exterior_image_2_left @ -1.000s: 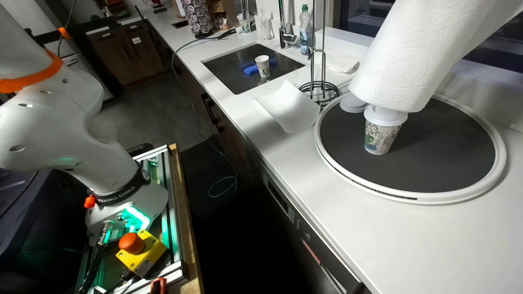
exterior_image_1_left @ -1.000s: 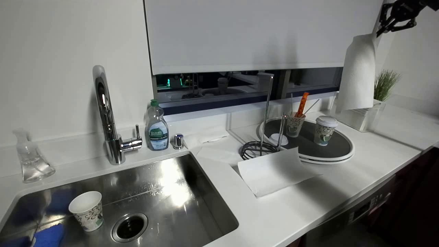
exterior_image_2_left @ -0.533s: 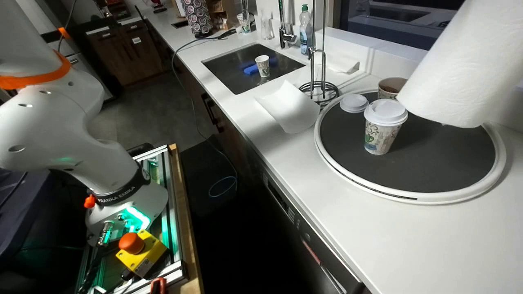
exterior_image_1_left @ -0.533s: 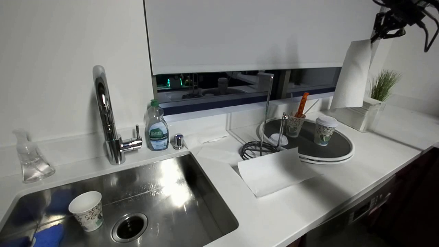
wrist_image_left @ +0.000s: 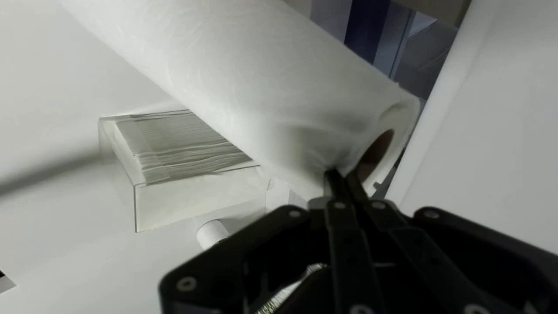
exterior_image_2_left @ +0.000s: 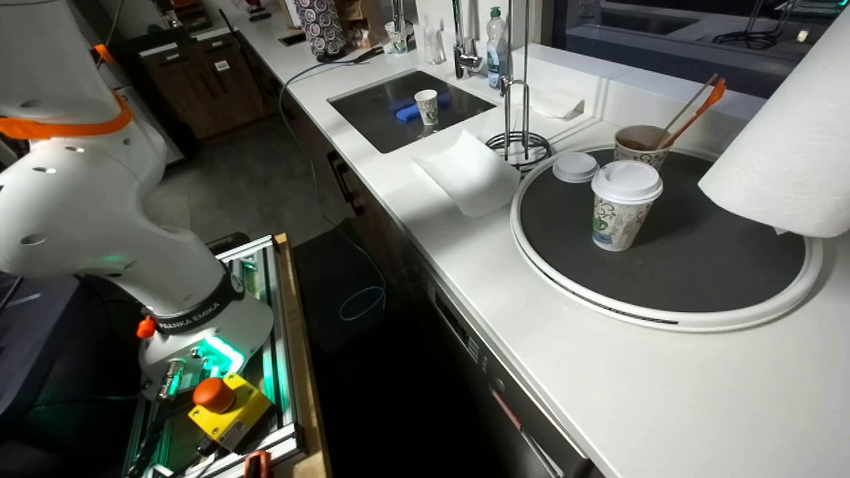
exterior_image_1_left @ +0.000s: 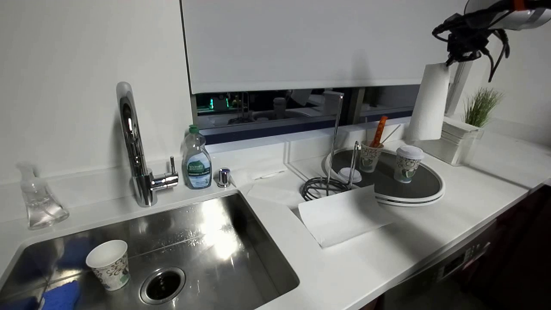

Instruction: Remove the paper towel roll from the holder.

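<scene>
The paper towel roll point(exterior_image_1_left: 428, 103), a tall white cylinder, hangs tilted in the air, off the holder; it also shows in an exterior view point(exterior_image_2_left: 797, 159) and the wrist view point(wrist_image_left: 244, 83). My gripper point(exterior_image_1_left: 448, 63) is shut on the roll's upper rim. In the wrist view the fingertips point(wrist_image_left: 344, 176) pinch the wall at the core's open end, one finger at the core hole. The holder point(exterior_image_1_left: 335, 137), a wire stand with a dark ring base, stands bare on the counter in both exterior views point(exterior_image_2_left: 507, 123). The gripper is out of view in that last view.
A round dark tray with white rim point(exterior_image_2_left: 697, 279) carries a lidded cup point(exterior_image_2_left: 617, 219) and a cup with stirrers point(exterior_image_1_left: 369, 159). A loose paper sheet point(exterior_image_1_left: 344, 215) lies before the holder. A clear napkin box point(wrist_image_left: 183, 144) stands beyond the tray. The sink point(exterior_image_1_left: 206, 258) is beside the holder.
The gripper has carried the roll leftward and its top lower in an exterior view; in both exterior views the roll has shifted, in one of them uncovering the cups on the tray. The holder has not moved.
</scene>
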Motion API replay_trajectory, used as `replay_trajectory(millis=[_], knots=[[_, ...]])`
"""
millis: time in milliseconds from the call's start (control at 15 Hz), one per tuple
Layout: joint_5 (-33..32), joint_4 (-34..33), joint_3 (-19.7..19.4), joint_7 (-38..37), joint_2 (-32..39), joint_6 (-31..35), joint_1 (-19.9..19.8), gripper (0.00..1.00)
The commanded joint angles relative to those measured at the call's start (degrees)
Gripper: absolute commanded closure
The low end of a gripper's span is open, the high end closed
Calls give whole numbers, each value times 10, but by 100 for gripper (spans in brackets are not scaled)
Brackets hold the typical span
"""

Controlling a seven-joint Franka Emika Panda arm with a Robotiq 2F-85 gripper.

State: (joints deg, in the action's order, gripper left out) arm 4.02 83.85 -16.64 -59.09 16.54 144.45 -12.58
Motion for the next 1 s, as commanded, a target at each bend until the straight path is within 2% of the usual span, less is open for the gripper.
replay_trajectory(millis=[0, 133, 200, 467, 733, 933], knots=[[-67, -27, -25, -90, 38, 14, 33, 99], [-91, -25, -28, -104, 38, -3, 43, 99], [-65, -13, -15, -76, 30, 3, 31, 98], [-77, -9, -21, -94, 33, 8, 41, 99], [-145, 11, -48, -182, 37, 48, 82, 99], [-226, 21, -83, -277, 43, 70, 127, 99]])
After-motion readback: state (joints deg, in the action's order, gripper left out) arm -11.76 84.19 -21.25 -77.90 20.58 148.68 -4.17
